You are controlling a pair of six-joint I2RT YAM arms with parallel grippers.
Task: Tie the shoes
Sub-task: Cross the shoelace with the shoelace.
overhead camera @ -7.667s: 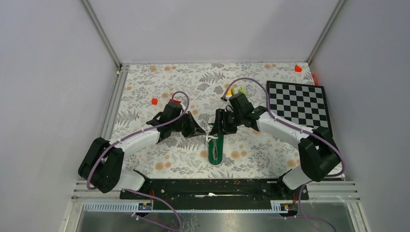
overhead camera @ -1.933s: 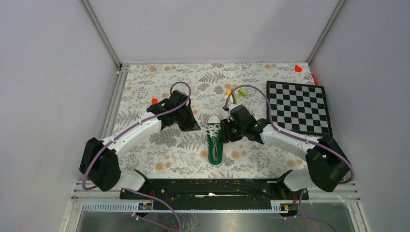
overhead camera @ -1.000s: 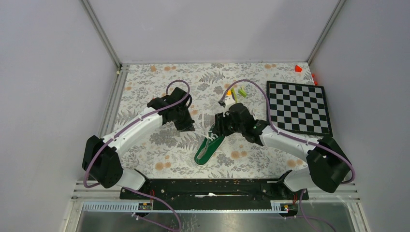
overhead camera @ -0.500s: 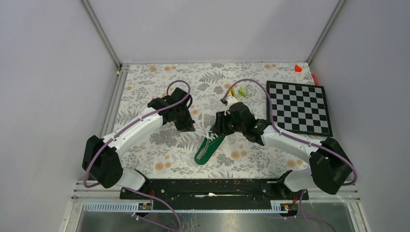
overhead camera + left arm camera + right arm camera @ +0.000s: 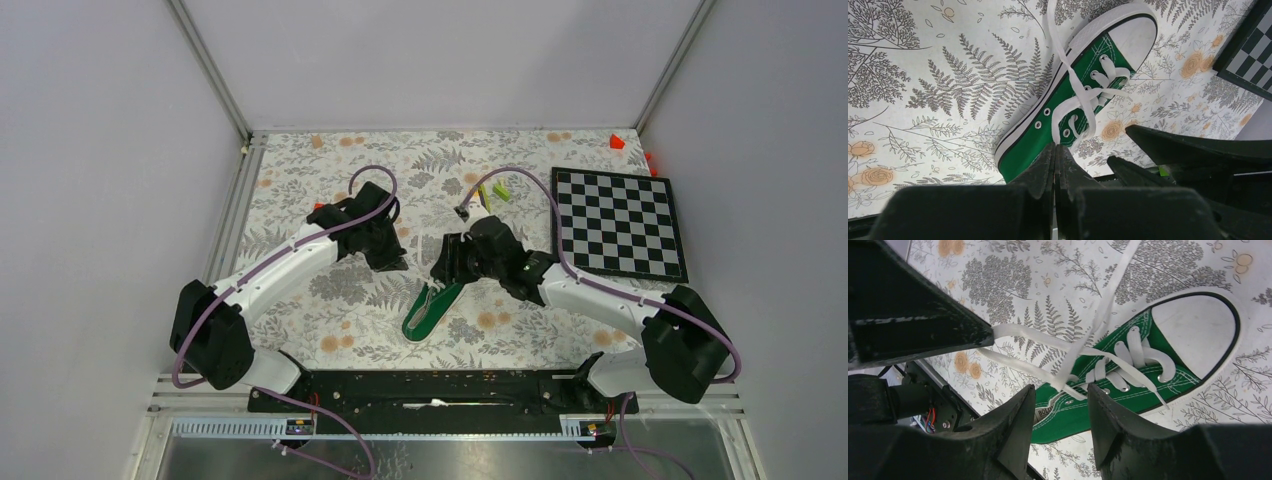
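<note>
Green sneaker (image 5: 429, 310) sits sole down on the fern-and-flower cloth (image 5: 420, 160), near the middle of the table and between the two arms. It lies on a slant: heel end toward the near left, white toe cap (image 5: 1198, 335) toward the far right. White laces (image 5: 1128, 357) are threaded through the eyelets over the tongue but not knotted, and one loose strand trails off across the cloth beside the toe. Left gripper (image 5: 1055, 150): fingers pressed flat together, tips raised over the cloth to the left of the shoe, right by a loop of lace (from its own camera I cannot tell whether any lace is caught between the tips). From the right wrist camera, two strands run straight from the eyelets up to the tip of the left gripper and go out of sight there. Right gripper (image 5: 1061, 388): fingers spread apart, hanging over the shoe near its ankle opening. A lace strand crosses the gap between them, with nothing clamped that I can see. From above, this gripper hides the toe half of the shoe, so only the heel half shows green. Checkerboard (image 5: 617, 222) lies flat on the cloth to the right, well apart from the shoe.
</note>
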